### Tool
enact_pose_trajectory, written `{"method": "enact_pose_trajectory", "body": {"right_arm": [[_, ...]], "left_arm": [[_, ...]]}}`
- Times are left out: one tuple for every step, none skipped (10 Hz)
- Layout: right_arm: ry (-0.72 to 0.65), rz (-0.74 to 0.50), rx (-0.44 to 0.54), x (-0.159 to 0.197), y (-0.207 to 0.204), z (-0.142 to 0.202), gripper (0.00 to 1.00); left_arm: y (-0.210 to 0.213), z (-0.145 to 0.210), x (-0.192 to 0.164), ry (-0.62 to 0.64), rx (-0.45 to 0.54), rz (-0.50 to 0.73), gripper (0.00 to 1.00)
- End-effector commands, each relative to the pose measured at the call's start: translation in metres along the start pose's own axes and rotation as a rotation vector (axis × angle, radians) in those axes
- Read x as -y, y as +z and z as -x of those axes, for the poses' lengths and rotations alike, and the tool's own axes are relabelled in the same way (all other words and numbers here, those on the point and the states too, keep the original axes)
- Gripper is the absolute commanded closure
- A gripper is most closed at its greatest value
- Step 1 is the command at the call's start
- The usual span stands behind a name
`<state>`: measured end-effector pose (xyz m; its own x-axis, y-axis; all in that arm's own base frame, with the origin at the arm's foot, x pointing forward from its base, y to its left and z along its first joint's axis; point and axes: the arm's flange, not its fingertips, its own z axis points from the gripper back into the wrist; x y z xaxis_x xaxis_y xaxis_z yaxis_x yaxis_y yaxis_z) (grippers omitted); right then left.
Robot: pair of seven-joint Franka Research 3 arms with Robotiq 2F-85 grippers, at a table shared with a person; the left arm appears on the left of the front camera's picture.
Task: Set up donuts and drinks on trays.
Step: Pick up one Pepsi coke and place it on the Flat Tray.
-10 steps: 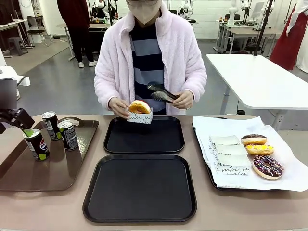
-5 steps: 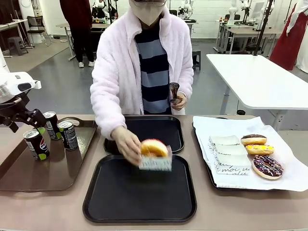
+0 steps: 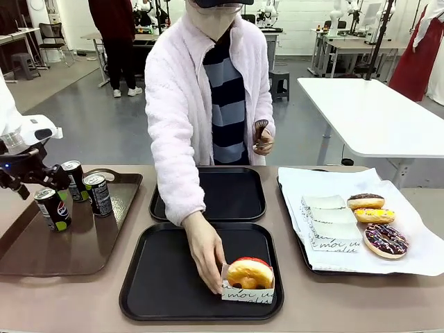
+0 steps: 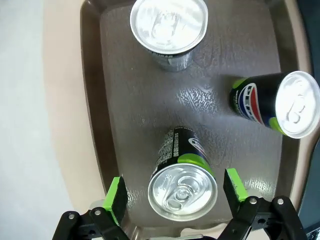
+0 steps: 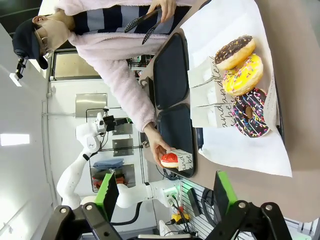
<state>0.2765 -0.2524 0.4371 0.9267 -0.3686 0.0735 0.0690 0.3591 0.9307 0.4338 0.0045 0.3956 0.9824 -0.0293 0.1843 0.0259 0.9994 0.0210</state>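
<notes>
left gripper (image 4: 176, 192) hangs wide open over a can (image 4: 182, 150) on the brown tray (image 4: 100, 100) at the left, jaws either side of its top. right gripper (image 5: 165, 192) gapes wide, empty. the person's hand (image 3: 205, 257) sets the sleeved donut (image 3: 250, 272) in the near black tray's (image 3: 159, 277) near right corner. half a second back the donut hovered at that tray's far edge.

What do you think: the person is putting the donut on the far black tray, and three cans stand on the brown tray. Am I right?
Not quite. In the front view the person's hand sets the donut on the near black tray, the one on the robot's side, not the far black tray. The three cans do stand on the brown tray.
</notes>
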Motion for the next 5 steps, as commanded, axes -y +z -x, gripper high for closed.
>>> {"method": "enact_pose_trajectory", "body": {"right_arm": [[0.008,-0.022,0.006,0.0012,0.0003,-0.0009,0.00],[0.008,-0.022,0.006,0.0012,0.0003,-0.0009,0.00],[0.008,-0.022,0.006,0.0012,0.0003,-0.0009,0.00],[0.008,-0.022,0.006,0.0012,0.0003,-0.0009,0.00],[0.008,-0.022,0.006,0.0012,0.0003,-0.0009,0.00]], "left_arm": [[-0.0078,-0.0014,-0.0026,0.038,-0.037,-0.017,0.00],[-0.0120,-0.0013,-0.0042,0.040,-0.030,-0.024,0.00],[-0.0147,-0.0030,-0.0060,0.047,-0.011,-0.019,0.00],[-0.0155,-0.0022,-0.0064,0.044,0.011,0.010,0.00],[-0.0147,-0.0024,-0.0052,0.037,0.028,0.045,0.04]]}}
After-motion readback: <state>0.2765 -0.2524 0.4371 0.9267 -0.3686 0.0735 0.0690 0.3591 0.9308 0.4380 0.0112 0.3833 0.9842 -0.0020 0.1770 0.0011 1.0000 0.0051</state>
